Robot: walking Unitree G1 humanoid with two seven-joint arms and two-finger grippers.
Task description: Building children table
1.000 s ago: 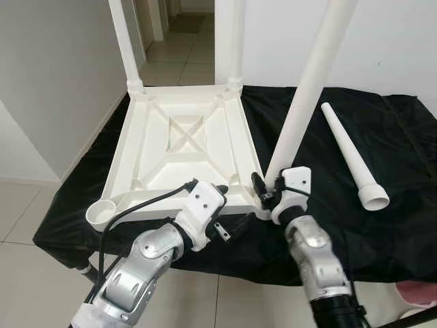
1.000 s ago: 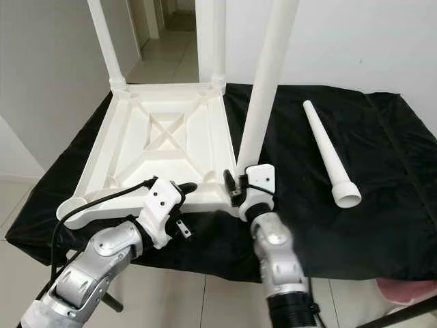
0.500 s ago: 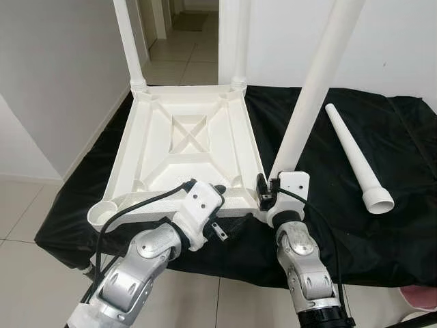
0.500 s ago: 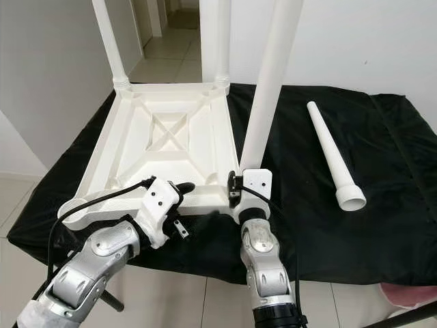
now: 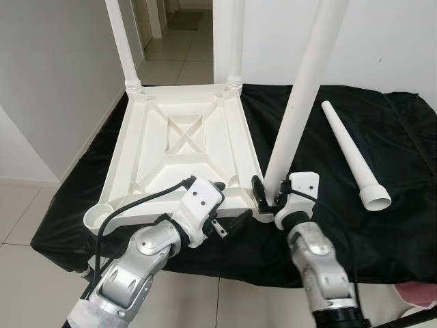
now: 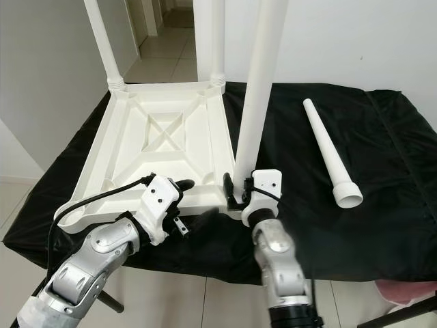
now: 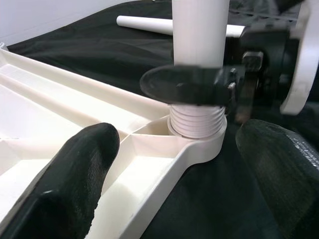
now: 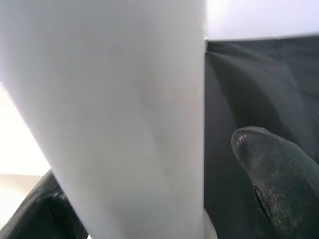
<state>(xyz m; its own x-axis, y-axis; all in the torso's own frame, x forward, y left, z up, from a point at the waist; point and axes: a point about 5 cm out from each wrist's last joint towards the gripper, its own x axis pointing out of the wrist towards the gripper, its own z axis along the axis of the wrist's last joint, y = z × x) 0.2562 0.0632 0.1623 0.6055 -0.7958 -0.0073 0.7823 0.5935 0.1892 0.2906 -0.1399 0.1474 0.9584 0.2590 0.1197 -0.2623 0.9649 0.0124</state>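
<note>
Right gripper (image 5: pixel 268 198) is open around the base of the third leg (image 5: pixel 300 102), fingers on either side of it just above the near-right corner socket (image 7: pixel 197 137). Right wrist view has one fingertip (image 8: pixel 271 177) beside the leg; there is a clear gap between them, so the leg is not clamped. Leg stands nearly upright, its threaded end sitting in the socket with several thread rings visible above the rim, so my read is that it is started and not fully screwed home.

Left gripper (image 5: pixel 229 208) sits at the near edge of the tabletop (image 5: pixel 184 147), fingers spread, straddling that edge beside the same corner. Not clamping anything; looks like bracing.

Tabletop lies upside down on the black cloth (image 5: pixel 382 143), ribs facing up.

Progress:
- two far legs (image 5: pixel 119 41) are in their sockets and upright
- third leg between the open fingers, partly seated
- fourth leg (image 5: pixel 351 154) lies loose on the cloth, well apart to the right
- near-left socket (image 5: pixel 99 215) is open

Left to do, as I judge it: finish turning the third leg, fit the fourth, flip the table.
</note>
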